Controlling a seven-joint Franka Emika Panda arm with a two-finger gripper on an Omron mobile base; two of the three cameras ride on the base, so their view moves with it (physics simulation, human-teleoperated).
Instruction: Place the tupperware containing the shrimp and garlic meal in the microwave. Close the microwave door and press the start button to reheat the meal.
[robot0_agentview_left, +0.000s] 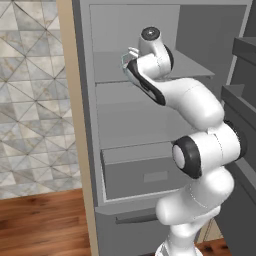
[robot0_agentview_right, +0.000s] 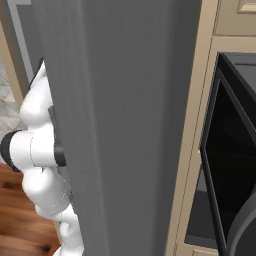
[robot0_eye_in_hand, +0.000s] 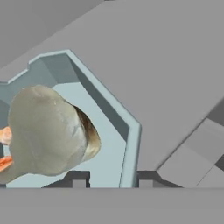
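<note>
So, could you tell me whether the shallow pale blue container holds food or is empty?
Holds food: in the hand view the pale blue-teal container has a large whitish garlic bulb and orange pieces in it.

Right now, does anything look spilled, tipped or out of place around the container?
Nothing stands out. The tupperware sits flat on the grey fridge shelf, with the garlic bulb and orange shrimp pieces inside it. The gripper's fingertips straddle its right-hand rim, not yet closed on it.
</note>
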